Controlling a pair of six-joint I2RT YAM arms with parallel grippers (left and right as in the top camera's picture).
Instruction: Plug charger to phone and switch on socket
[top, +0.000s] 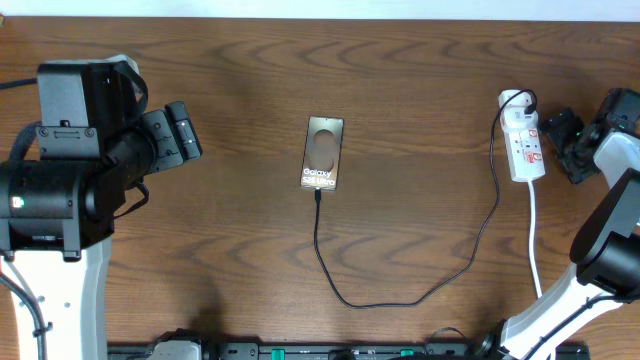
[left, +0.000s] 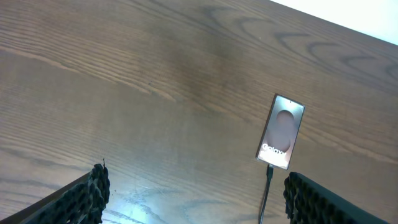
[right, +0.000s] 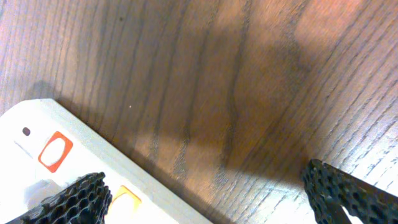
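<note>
The phone (top: 323, 153) is lying flat near the middle of the desk (top: 230, 230), a slim dark slab showing an oval graphic and white Galaxy lettering. The charger (top: 317, 230), a thin black cable, is meeting the phone's near edge, looping wide across the wood and climbing into the far end of the socket (top: 524, 140). That white strip with red markings is lying lengthwise at the right, well apart from the phone.

Left of and above the phone (top: 323, 152) the table (top: 230, 90) is open wood. Below and right of it the cable (top: 317, 235) loops across, reaching the socket (top: 524, 150).
</note>
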